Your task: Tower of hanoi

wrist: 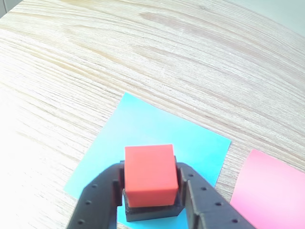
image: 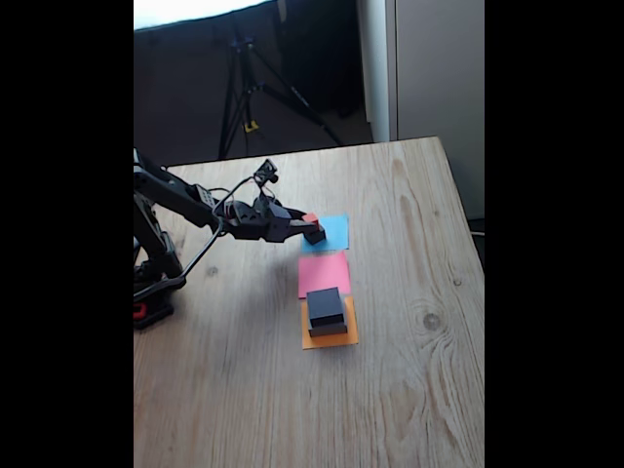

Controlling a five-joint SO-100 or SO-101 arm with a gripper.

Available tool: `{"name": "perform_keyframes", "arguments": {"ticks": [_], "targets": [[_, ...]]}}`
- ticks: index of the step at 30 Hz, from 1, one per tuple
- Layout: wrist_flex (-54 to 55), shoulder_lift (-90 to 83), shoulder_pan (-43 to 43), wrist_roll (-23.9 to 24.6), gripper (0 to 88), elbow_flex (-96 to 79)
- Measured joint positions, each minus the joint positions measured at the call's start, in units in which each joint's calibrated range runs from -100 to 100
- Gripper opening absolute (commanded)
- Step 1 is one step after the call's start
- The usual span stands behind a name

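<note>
Gripper [wrist: 151, 193] jaws either side of red cube [wrist: 149, 172] atop small dark block [wrist: 151, 212] on blue square [wrist: 157, 133]; contact unclear. Looks light, rigid, smooth: pinch flat side faces squarely, mid-height.

hand [image: 314, 230] over blue paper [image: 334, 232]
</note>
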State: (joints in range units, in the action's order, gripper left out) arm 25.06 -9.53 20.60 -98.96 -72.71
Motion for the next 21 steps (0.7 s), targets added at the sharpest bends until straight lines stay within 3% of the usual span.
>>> {"name": "perform_keyframes", "arguments": {"ticks": [21], "targets": [[0.88,0.34,-0.72,0.0,20.5,0.0]]}}
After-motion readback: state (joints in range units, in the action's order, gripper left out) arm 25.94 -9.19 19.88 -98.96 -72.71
